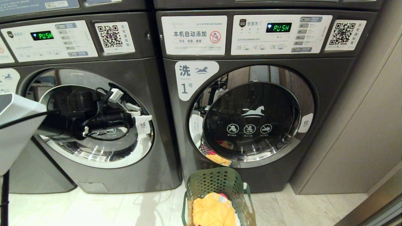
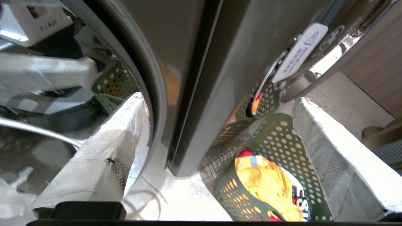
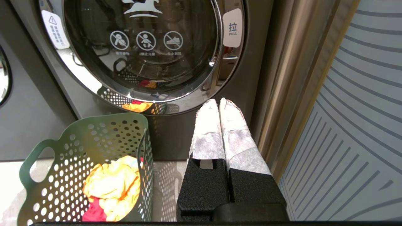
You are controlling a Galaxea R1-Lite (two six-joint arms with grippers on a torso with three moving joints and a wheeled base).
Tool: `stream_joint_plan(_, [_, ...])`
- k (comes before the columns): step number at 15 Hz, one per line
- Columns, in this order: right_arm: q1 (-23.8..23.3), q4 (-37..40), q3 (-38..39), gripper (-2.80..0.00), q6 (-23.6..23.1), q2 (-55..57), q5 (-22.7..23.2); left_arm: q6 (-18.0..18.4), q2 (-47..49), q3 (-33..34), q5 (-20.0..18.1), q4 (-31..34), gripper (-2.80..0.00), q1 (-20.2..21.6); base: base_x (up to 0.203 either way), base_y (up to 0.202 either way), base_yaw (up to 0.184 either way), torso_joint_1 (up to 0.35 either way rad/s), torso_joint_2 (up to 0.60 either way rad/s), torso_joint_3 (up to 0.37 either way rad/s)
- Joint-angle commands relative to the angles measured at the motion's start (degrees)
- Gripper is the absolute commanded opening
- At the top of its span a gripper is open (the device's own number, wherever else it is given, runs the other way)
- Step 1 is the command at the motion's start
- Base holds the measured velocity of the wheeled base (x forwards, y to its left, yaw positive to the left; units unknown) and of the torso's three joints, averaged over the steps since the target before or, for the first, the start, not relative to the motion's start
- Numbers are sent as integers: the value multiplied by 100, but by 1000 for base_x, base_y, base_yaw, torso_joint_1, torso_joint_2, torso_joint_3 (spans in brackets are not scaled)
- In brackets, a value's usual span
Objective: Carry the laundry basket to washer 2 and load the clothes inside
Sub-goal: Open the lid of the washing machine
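Observation:
The dark green laundry basket (image 1: 216,180) (image 2: 282,135) (image 3: 94,138) stands on the floor before the lower left of the washer marked 1. The clothes (image 1: 213,210) (image 2: 267,185) (image 3: 113,185) lie in it, yellow-orange over red. Washer 2 (image 1: 147,72) is the grey machine on the left, its door closed, with a white pull sticker (image 1: 143,123) at the door's right edge. My left gripper (image 1: 125,102) (image 2: 220,100) is open at that edge, one white-wrapped finger (image 2: 103,147) against the chrome rim. My right gripper (image 3: 220,103) hangs shut and empty, low beside washer 1.
Washer 1 (image 1: 333,81) (image 3: 254,78) stands right of washer 2, door closed, with a narrow seam between them. A beige wall panel (image 1: 361,125) closes the right side. Light floor tiles (image 1: 125,207) lie left of the basket. A striped panel (image 3: 361,110) is by the right gripper.

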Motion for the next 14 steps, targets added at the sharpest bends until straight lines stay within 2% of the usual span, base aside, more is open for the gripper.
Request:
stream_joint_plan(1, [0, -6, 193, -280, 1, 7, 5, 34, -195, 230, -25, -21, 0, 9, 0, 0, 0, 0, 0, 0])
stream_joint_plan(6, [0, -6, 193, -280, 1, 7, -4, 29, -1262, 1502, -35, -22, 0, 14, 0, 0, 0, 0, 0, 0])
stream_joint_plan(9, [0, -6, 193, -280, 1, 7, 5, 18, -1919, 2518, -55, -162, 0, 1, 0, 0, 0, 0, 0, 0])
stream_joint_plan(14, [0, -6, 193, -280, 1, 7, -2, 5, -1985, 4031, -30, -1940, 0, 52, 0, 0, 0, 0, 0, 0])
